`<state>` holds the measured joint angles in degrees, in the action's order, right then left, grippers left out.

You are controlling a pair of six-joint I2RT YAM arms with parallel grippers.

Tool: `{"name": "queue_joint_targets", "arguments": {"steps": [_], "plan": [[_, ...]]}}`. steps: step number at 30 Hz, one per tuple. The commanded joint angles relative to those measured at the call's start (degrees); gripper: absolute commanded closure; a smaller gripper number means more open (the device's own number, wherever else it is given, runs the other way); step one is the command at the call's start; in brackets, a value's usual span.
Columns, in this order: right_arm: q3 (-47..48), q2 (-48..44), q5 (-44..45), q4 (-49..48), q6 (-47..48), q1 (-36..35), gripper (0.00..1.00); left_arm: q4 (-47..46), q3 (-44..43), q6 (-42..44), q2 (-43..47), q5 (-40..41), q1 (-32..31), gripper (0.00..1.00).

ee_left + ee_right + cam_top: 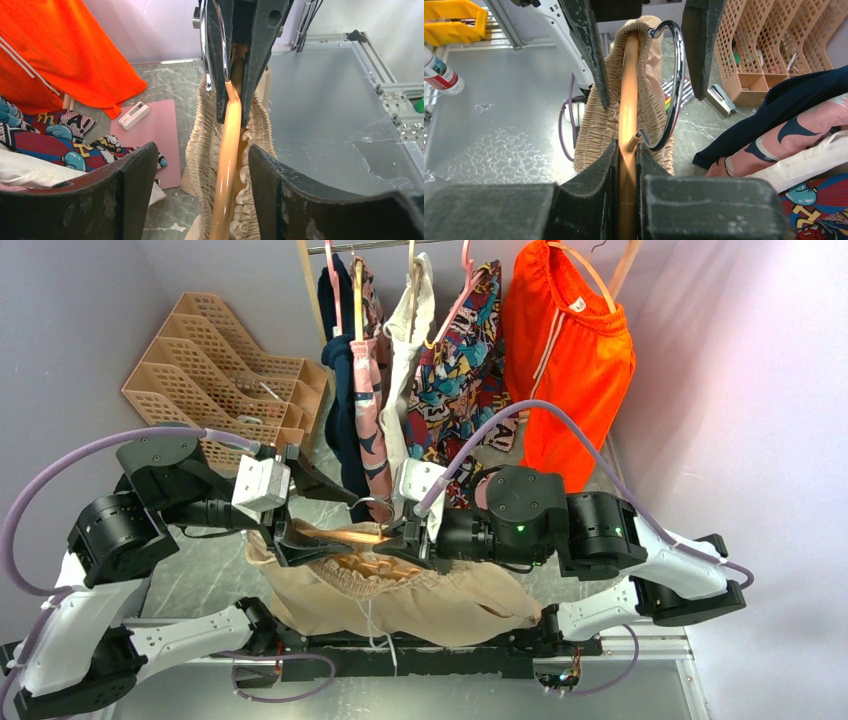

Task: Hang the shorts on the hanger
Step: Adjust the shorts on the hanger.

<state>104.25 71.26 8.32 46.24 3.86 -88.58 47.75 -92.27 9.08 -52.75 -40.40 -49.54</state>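
Top external view: both arms bent inward over the table [200,580], meeting at the middle. Between them the hanger [345,537], pale orange-tan, held up above the tabletop and lying roughly level, its chrome hook [375,505] curling toward the back. Right gripper [408,540] pinched tight on the hanger's bar near the hook end. Left gripper [292,542] at the opposite end, jaws spread. Around and below the bar, the shorts [400,605]: beige, gathered waistband bunched up at the hanger, the rest draped down toward the near edge of the table. Behind, a row of garments on a rod, among them bright orange shorts [565,350]. At the back left, a tan lattice basket rack [220,370].

Left wrist view: own fingers [125,195] wide apart, one on each side of the bar and the ruched waistband. Clear gap on the left side; on the right, fabric very close, contact impossible to judge. Straight ahead, the other gripper's black jaws closed on the bar. Off to the left, a pink mat [150,145] on the marbled surface, a small white object [134,115] at its far corner.

Right wrist view: own pads [599,200] clamped hard on the bar, nothing but the bar between them. Farther out, waistband gathered on both sides of the bar, hook looping to the right. Beyond that, the left gripper's two fingers flanking the far end, apart.
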Motion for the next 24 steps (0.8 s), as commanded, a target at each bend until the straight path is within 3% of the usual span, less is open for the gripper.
{"name": "queue_joint_targets", "arguments": {"steps": [1, 10, 13, 15, 17, 19, 20, 23, 24], "plan": [[2.3, 0.5, -0.3, -2.5, 1.4, 0.1, 1.0, 1.7, 1.5, 1.7, -0.5, -1.2, 0.1, 0.33], [3.2, 1.6, -0.4, -2.7, 2.0, 0.1, 1.0, 1.6, 3.3, 2.6, -1.1, -1.2, 0.0, 0.42], [3.2, 1.6, -0.1, -2.9, 2.1, 0.0, 1.0, 1.4, 4.2, 2.7, -1.1, -1.4, 0.0, 0.51], [3.0, 1.5, 0.2, -3.1, 2.1, 0.0, 1.0, 0.9, 4.9, 2.6, -0.9, -0.7, -0.1, 0.65], [3.0, 1.5, 0.5, -3.1, 2.0, 0.1, 1.0, -0.3, 5.4, 2.2, -0.3, 0.5, 0.0, 0.87], [3.1, 1.5, 0.6, -3.0, 1.9, 0.0, 1.0, -2.2, 6.2, 1.7, 0.7, 2.5, -0.1, 0.93], [3.3, 1.6, 0.5, -2.8, 1.7, 0.1, 0.96, -3.3, 6.7, 1.6, 1.4, 3.7, 0.0, 0.93], [3.8, 1.3, 0.9, -2.8, 1.3, 0.0, 0.63, -7.0, 8.1, 1.2, 3.9, 8.2, -0.1, 0.93], [3.9, 1.0, 1.7, -2.9, 1.1, 0.0, 0.57, -8.0, 8.5, 1.2, 4.8, 9.5, 0.0, 0.93]]}}
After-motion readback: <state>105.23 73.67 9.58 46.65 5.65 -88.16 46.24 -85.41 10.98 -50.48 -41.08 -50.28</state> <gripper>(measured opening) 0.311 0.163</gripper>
